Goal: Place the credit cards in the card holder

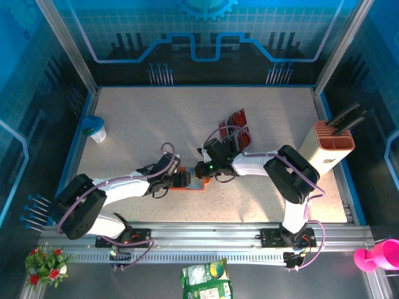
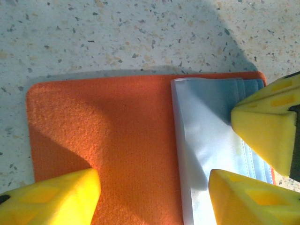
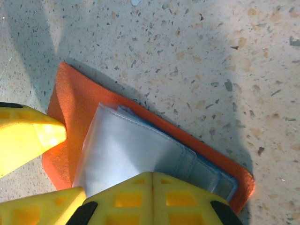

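- The card holder (image 2: 103,131), orange felt with a grey-blue pocket panel, is laid open at frame centre on the table (image 2: 117,33).
- The left gripper (image 2: 150,201) is held open above it.
- The right gripper (image 3: 152,197) is closed, tips over the panel.

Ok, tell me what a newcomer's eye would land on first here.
The orange card holder lies open at the centre of the table, grey-blue pockets up. The left end effector stands open astride it and the right end effector is shut over its pockets. Just beyond lie red and black cards, and a tall salmon-and-white box stands at the right edge.
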